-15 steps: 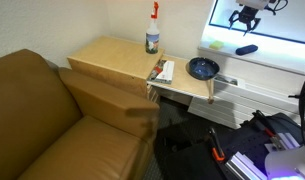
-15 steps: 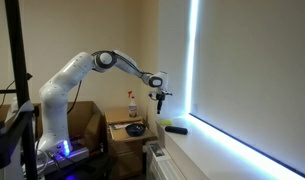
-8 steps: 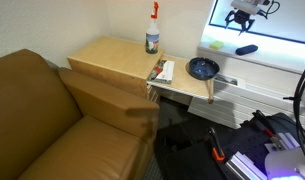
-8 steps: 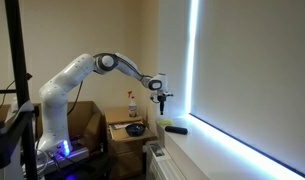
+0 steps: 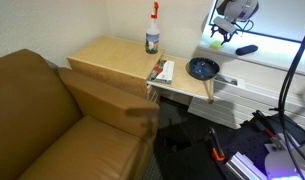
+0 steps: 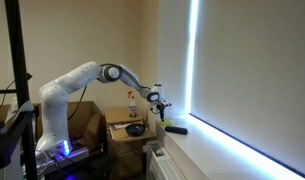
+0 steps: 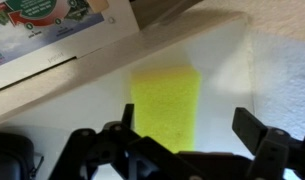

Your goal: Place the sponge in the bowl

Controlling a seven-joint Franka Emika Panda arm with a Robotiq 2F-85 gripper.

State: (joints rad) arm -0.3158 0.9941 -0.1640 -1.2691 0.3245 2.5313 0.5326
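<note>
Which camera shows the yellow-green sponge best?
The wrist view. There the sponge is big and bright in the middle of the picture, between the open jaws. In both exterior views it is only a tiny yellow-green speck, too small to show its shape.
</note>
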